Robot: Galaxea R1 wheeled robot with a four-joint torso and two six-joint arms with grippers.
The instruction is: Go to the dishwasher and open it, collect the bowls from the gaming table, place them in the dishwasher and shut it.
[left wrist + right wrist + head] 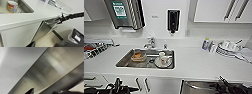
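Observation:
The dishwasher (194, 88) sits under the white counter, to the right of the sink. In the left wrist view its steel door (43, 30) leans out from the cabinet, partly open at the top. My right gripper (59, 20) is open at the bar handle (50, 23) at the door's upper edge. In the head view that gripper (221, 83) reaches in at the bottom right. Brushed steel of the door (50, 65) is close in the right wrist view. My left gripper (131, 88) hangs low in front of the white cabinet doors. The bowls and the gaming table are out of view.
A steel sink (124, 61) holds a mug on a plate (163, 61) and a clear container (138, 57). A dish rack with white dishes (227, 47) and a soap bottle (205, 43) stand at the counter's right. White cabinet doors (142, 85) flank the dishwasher.

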